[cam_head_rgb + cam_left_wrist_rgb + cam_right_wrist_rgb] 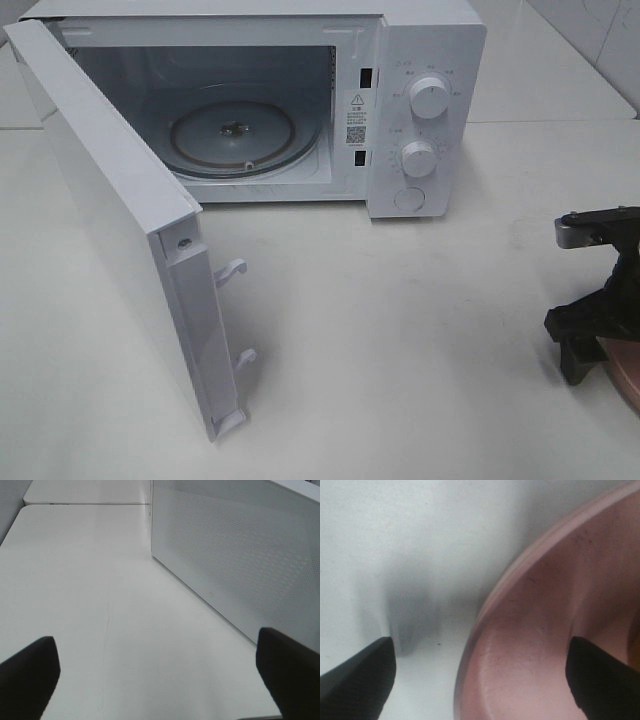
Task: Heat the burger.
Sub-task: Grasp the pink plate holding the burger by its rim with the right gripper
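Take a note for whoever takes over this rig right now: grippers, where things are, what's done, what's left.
Left gripper: open, empty, over bare table beside the microwave door.
Right gripper: open, straddling the pink plate rim, gripping nothing.
Burger: not in view.
Done: door open, turntable empty.
Left: get the burger onto the turntable, shut the door, start heating.

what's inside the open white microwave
Only a round glass turntable on the cavity floor, nothing on it. The open white door hides the cavity's near-left corner.
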Controlling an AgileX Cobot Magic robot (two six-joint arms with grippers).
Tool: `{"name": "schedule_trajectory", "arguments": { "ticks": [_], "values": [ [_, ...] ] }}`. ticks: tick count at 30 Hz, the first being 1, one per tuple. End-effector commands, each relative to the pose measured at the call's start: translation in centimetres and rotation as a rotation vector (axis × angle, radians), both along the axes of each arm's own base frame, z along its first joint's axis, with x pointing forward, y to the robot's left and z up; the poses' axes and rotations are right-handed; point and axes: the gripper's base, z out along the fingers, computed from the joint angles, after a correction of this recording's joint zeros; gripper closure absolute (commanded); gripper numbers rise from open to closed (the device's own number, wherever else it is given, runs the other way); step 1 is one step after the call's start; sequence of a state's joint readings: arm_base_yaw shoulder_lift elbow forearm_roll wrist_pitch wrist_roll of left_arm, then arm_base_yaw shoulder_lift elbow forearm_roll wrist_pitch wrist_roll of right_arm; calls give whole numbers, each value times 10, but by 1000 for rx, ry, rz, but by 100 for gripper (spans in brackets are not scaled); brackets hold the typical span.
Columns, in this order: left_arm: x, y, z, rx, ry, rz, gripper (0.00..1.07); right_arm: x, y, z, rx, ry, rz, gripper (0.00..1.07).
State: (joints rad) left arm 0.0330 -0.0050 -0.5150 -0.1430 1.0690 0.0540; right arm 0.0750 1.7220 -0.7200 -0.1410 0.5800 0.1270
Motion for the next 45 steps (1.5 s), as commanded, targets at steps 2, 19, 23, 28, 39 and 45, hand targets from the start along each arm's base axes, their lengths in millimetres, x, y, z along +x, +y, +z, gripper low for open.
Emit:
{"name": "schedule_trajectory", "arguments": {
  "ticks": [2, 19, 23, 28, 39, 45],
  "values": [
    [-1, -1, 0, -9, -9, 2, 7, -1, -1, -5, 0, 11, -7, 21],
    [-1, -1, 0, -9, -9, 2, 7, -12, -1, -13, 15, 28, -29, 52],
    [-1, -1, 0, -9, -9, 2, 7, -12, -1, -13, 7, 20, -42, 70],
    [-1, -1, 0, -9, -9, 2, 7, -12, -2, -13, 3, 16, -51, 99],
    [-1, -1, 0, -9, -9, 2, 7, -15, -2, -11, -6, 39, -79, 107],
    [-1, -1, 0, -9, -9, 2, 7, -15, -3, -3, -37, 9, -95, 107]
  ]
}}
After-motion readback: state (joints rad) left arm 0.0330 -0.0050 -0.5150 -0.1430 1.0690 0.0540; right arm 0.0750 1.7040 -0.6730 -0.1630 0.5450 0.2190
